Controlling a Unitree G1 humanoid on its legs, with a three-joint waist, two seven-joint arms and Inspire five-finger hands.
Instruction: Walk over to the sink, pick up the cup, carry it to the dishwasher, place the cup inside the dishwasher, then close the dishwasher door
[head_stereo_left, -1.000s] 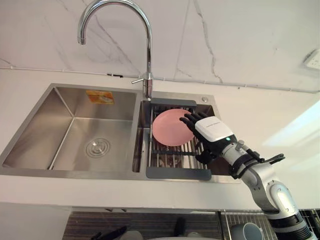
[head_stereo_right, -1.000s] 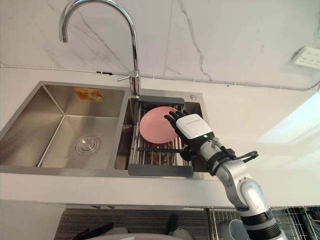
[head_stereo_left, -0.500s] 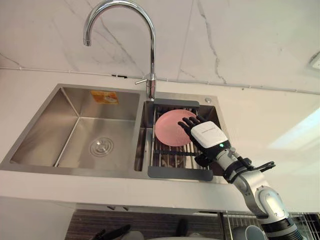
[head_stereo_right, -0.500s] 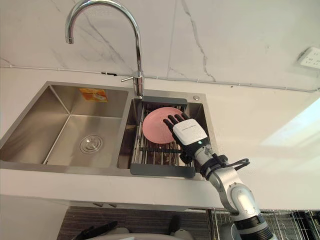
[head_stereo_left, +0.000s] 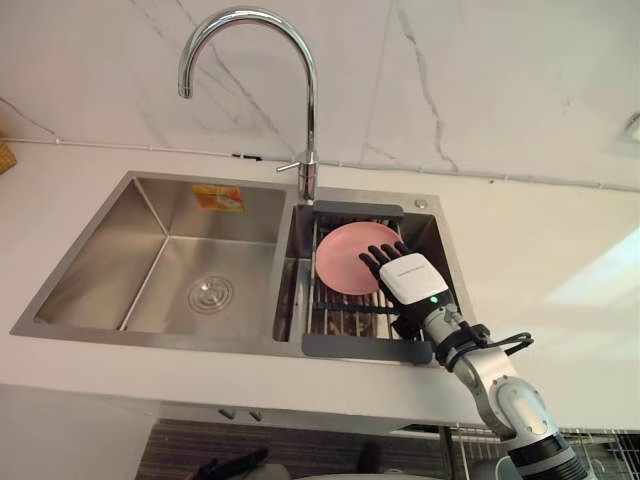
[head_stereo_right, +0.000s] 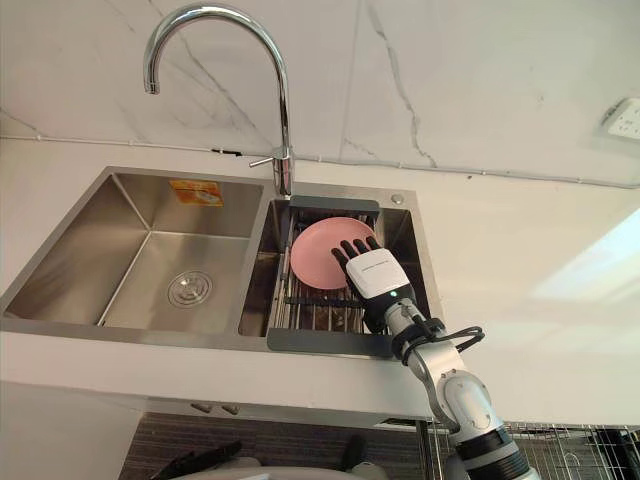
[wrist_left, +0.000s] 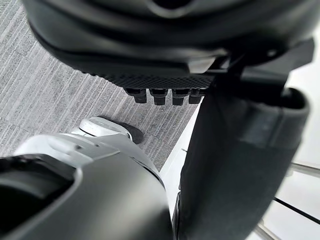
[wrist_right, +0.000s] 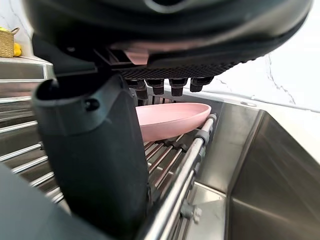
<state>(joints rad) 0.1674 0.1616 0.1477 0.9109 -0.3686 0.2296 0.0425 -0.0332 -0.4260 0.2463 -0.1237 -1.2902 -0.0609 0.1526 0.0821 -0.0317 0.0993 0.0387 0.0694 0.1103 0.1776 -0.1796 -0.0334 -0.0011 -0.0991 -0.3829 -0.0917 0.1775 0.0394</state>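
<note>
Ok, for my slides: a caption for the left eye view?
Right hand open over a pink plate on the sink rack.

**Unitree G1: arm and hands, as recorded**

Right hand (head_stereo_left: 405, 280): the fingers were dark. The back carried a white, rounded cover plate with a small green light and a faint grey marking. Thumb (wrist_right: 90, 160): matt dark grey and blocky, with one small round recess, possibly a screw seat. The palm's underside was finely stippled black. Right arm (head_stereo_left: 510, 400): a silver-grey rounded shell with black bands at the joints. Left hand (wrist_left: 150, 50): it showed the same dark, stippled casing.
</note>
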